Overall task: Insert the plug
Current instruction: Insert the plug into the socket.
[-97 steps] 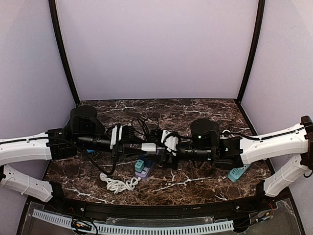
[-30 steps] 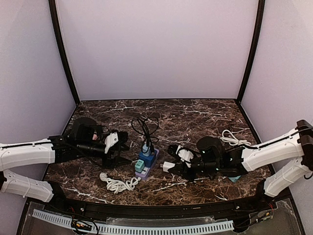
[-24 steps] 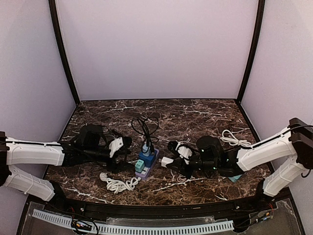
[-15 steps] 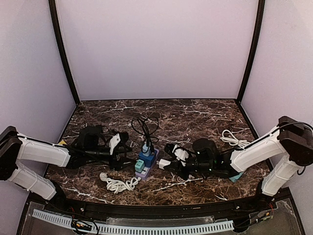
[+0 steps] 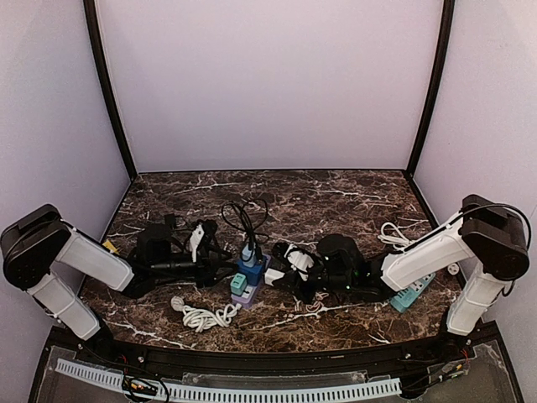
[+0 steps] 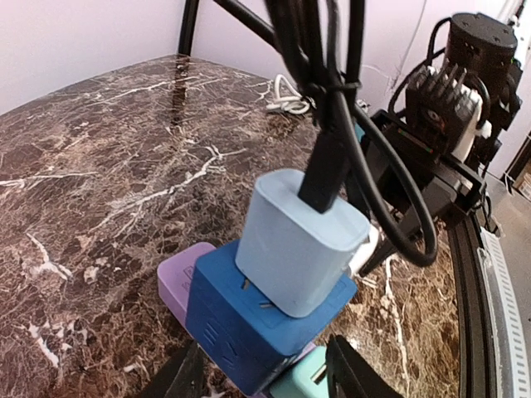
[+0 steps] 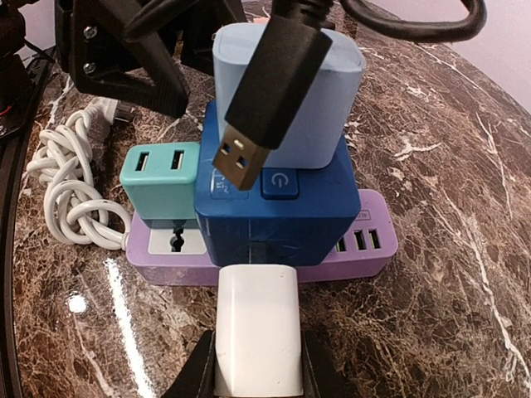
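Just beside the purple power strip (image 7: 365,249), a white plug (image 7: 255,332) is pinched by the right gripper (image 7: 255,358).
The strip is beside the left gripper (image 6: 265,377); it is not clamped. Unbraced, it could be shoved aside by misaligned prongs.

Blue adapter (image 6: 303,240) (black cable (image 6: 328,166) attached) plugged into navy block (image 6: 232,319) on purple strip (image 6: 178,278).

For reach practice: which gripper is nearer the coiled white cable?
Left. Left gripper: just beyond the coiled white cable. Right gripper: holding the white plug, across the purple power strip.
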Robot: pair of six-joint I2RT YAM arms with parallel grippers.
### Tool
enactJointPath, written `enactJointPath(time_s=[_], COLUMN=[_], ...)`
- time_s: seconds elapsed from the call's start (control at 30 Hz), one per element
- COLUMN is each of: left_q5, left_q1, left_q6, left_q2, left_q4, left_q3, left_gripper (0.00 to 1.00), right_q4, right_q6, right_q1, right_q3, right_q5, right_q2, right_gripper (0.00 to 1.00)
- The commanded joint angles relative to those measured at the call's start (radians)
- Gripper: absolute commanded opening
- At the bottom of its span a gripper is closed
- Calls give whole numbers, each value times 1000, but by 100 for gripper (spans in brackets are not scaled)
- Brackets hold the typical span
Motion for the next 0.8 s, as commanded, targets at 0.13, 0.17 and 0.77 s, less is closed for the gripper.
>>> enactJointPath(time_s=[0.13,0.17,0.77], left_q5=[-55,-82,-117], left_q1=[3,3,4], left_q6=[-128,-136,-130], left_q2=[24,28,122], left_q4=[125,108,61], left_q3=[12,13,7], left_gripper=[47,46,33], right_q4=[62,78,76], right_q6=[23,25,41], right_q1=[-22,-25,-60], right_q3=[-9,-7,6], right_q5=[-36,-50,-176], right_q2=[7,10,53], right_gripper=[0,0,0])
